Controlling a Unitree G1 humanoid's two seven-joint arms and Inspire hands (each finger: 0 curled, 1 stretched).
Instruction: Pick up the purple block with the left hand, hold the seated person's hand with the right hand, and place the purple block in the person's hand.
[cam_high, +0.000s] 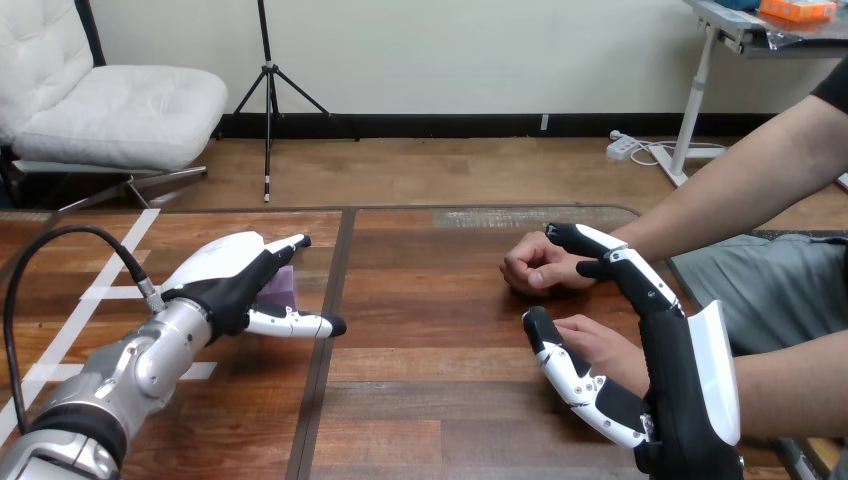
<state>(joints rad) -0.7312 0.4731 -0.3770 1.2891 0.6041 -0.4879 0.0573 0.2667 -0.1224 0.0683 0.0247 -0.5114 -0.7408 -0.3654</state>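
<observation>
The left hand (228, 290) is spread around the purple block (285, 286); it should close squarely before lifting. The right hand (690, 385) is spread too.

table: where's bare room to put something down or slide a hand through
Free: the middle of the table, between the purple block at the left hand and the right hand; also its near edge, bottom middle of the view. Crowded: the right side, where the right hand brackets the person's nearer hand, the farther hand just beyond.
</observation>
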